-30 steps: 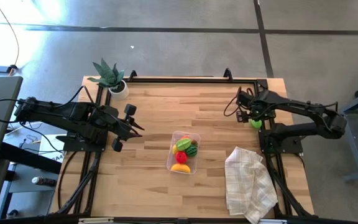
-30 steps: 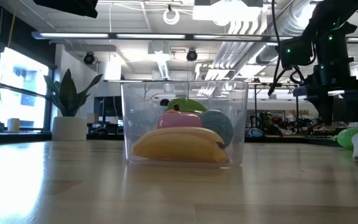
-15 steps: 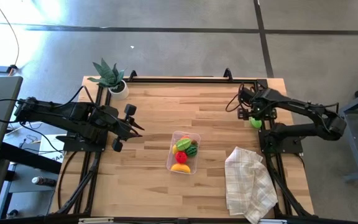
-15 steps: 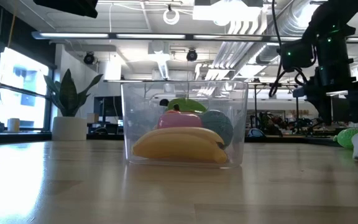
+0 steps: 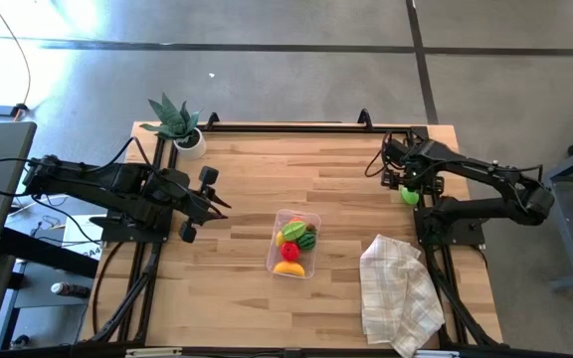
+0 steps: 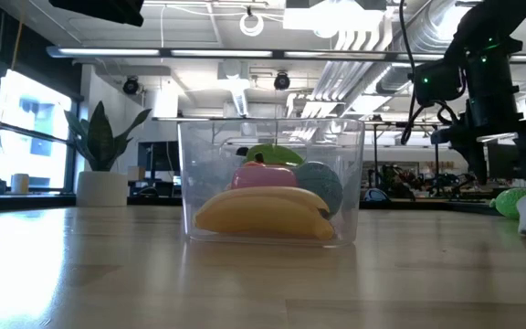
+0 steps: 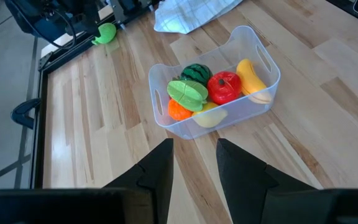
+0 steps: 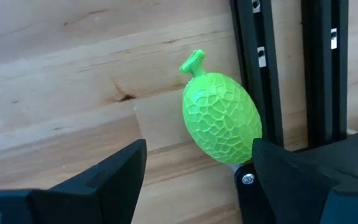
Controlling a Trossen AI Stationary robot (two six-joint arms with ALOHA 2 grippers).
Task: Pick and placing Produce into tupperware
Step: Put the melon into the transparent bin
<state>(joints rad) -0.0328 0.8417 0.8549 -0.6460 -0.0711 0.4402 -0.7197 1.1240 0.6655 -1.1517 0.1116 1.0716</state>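
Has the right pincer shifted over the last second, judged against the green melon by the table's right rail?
Yes, slightly. In the high view the right pincer has drifted toward the right rail, now almost directly over the green melon, which lies where it was.

Grey concrete floor (image 5: pixel 267 70) around the table, crossed by dark seams, with a bright patch of daylight at one corner; the wooden table (image 5: pixel 296 169) is pale planks in a black frame (image 5: pixel 286 125); a potted plant (image 5: pixel 175 123) stands at one corner and a white checked cloth (image 5: pixel 398 290) lies near another; beyond, an open workshop with large windows (image 6: pixel 7 128), white ceiling ducts (image 6: pixel 354 64), strip lights (image 6: pixel 181 52) and cluttered benches (image 6: pixel 418 187).
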